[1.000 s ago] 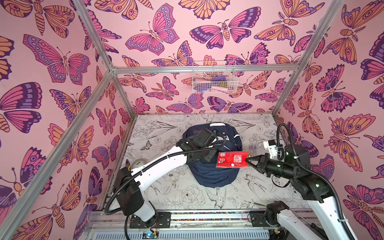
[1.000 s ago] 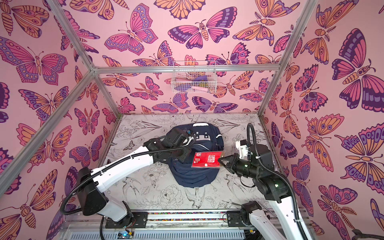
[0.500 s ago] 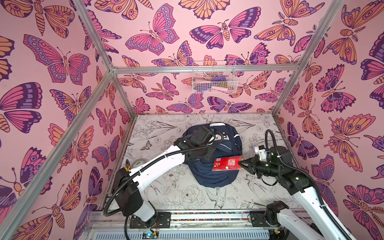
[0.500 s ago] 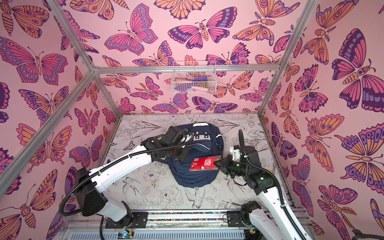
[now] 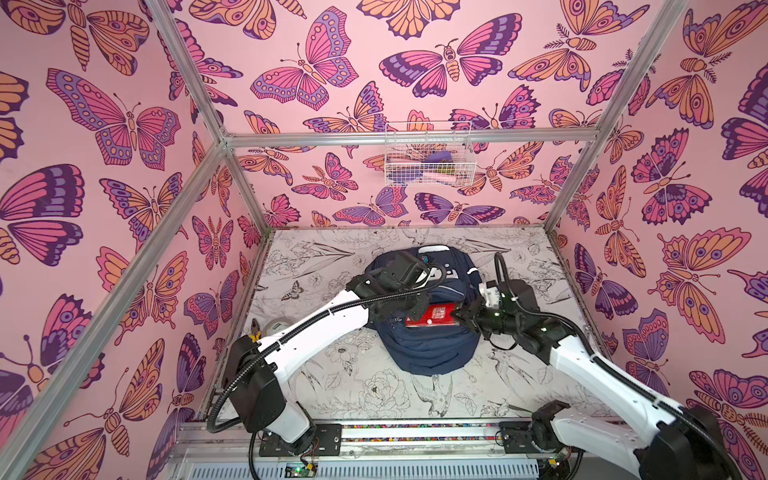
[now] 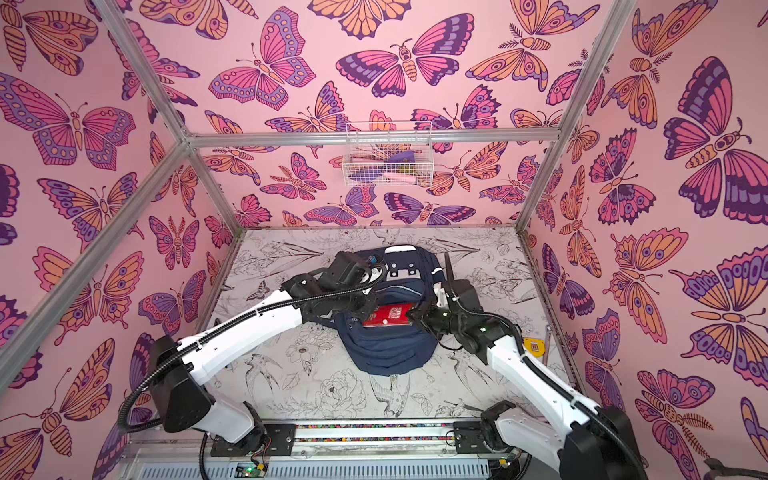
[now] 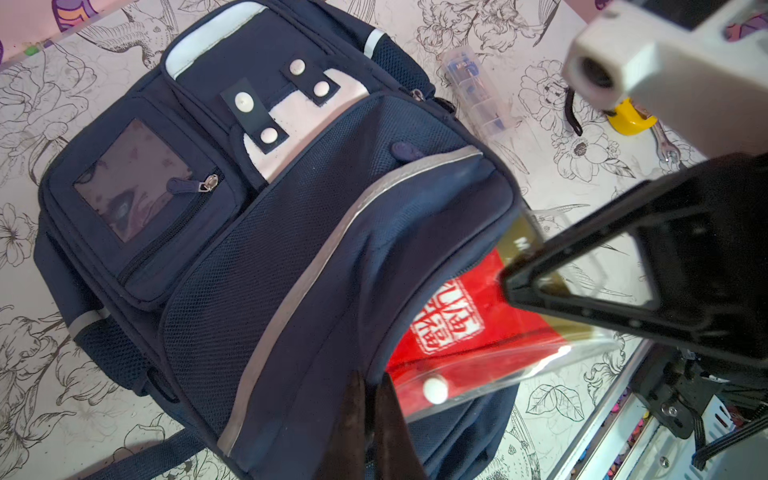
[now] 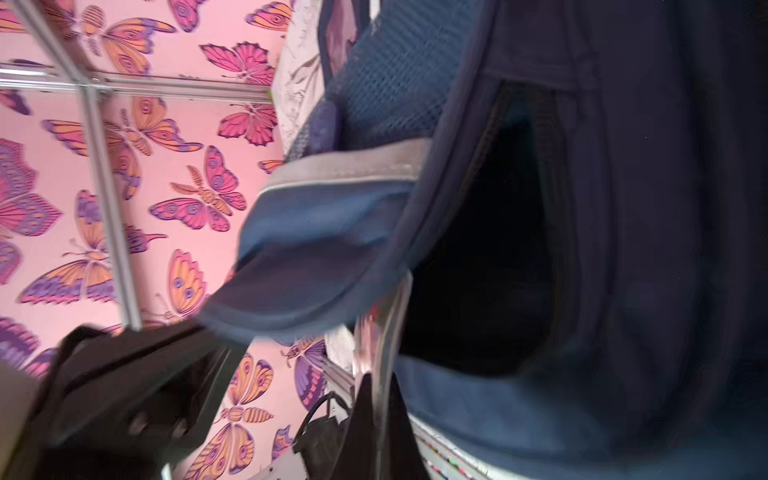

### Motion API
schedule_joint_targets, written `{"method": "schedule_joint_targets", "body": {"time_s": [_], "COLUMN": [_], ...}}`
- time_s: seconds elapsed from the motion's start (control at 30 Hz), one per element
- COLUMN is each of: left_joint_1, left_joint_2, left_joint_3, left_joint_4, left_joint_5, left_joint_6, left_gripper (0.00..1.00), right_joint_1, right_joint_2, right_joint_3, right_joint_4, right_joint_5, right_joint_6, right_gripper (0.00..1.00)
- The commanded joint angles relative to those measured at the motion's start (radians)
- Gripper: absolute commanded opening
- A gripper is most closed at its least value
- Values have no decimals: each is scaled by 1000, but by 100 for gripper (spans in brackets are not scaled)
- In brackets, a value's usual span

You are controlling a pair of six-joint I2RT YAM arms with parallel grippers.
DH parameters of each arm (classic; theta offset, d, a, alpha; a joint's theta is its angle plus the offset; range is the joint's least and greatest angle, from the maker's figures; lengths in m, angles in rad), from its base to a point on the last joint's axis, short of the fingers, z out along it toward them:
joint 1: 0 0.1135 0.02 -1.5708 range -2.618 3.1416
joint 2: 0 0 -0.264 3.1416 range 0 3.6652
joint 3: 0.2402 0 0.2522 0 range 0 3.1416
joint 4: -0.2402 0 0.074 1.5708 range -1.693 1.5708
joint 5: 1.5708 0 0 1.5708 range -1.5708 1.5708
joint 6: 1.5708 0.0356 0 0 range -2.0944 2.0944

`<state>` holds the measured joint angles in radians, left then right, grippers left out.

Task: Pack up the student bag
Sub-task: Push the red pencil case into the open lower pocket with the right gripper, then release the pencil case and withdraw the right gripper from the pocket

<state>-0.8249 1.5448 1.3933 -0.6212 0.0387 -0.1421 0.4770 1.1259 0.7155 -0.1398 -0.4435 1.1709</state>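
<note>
The student bag [image 5: 432, 353] [image 6: 386, 353], a navy backpack with pale stripes, lies flat in the middle of the table. My left gripper [image 7: 370, 380] [image 5: 415, 308] is shut on the edge of the bag's [image 7: 249, 249] front flap and holds it lifted, so a dark opening shows in the right wrist view. My right gripper [image 8: 378, 382] [image 5: 458, 318] is shut on a clear pouch with red contents [image 5: 432, 316] [image 7: 469, 332]. The pouch's far end lies under the lifted flap, in the mouth of the bag [image 8: 623, 249].
A white wire basket [image 5: 428, 160] with small items hangs on the back wall. Pliers and a tape roll [image 5: 278, 326] lie at the table's left edge. A clear case [image 7: 478, 91], a yellow tape measure [image 6: 534, 345] and a wrench [image 7: 667, 147] lie right of the bag.
My right gripper has moved left and down with the red pouch, from beside the bag to its opening. My left gripper has kept hold of the flap and shifted slightly.
</note>
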Motion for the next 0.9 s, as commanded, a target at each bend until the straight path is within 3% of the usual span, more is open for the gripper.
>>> {"method": "schedule_joint_targets", "body": {"time_s": [0.0, 0.03, 0.07, 0.23, 0.4, 0.6, 0.87], "left_joint_1": [-2, -2, -2, 0, 1, 3, 7], "left_joint_2": [-61, -64, -68, -79, -81, -84, -88], "left_joint_3": [-17, -24, -30, -47, -51, -52, -70], "left_joint_4": [56, 58, 61, 75, 80, 87, 90], "left_joint_5": [46, 43, 36, 27, 23, 25, 30], "left_joint_6": [-27, -26, -25, -28, -33, -33, -18], "left_gripper": [0, 0, 0, 0, 0, 0, 0], "right_joint_1": [28, 33, 34, 35, 41, 135, 214], "right_joint_2": [73, 91, 103, 65, -43, -103, 68], "right_joint_3": [61, 77, 93, 154, 135, 79, 186], "right_joint_4": [82, 58, 24, -195, -392, -392, -309], "right_joint_5": [77, 98, 118, 227, 345, 357, 407], "right_joint_6": [-41, -58, -82, -203, -298, -307, -333], "right_gripper": [25, 38, 42, 49, 50, 40, 15]}}
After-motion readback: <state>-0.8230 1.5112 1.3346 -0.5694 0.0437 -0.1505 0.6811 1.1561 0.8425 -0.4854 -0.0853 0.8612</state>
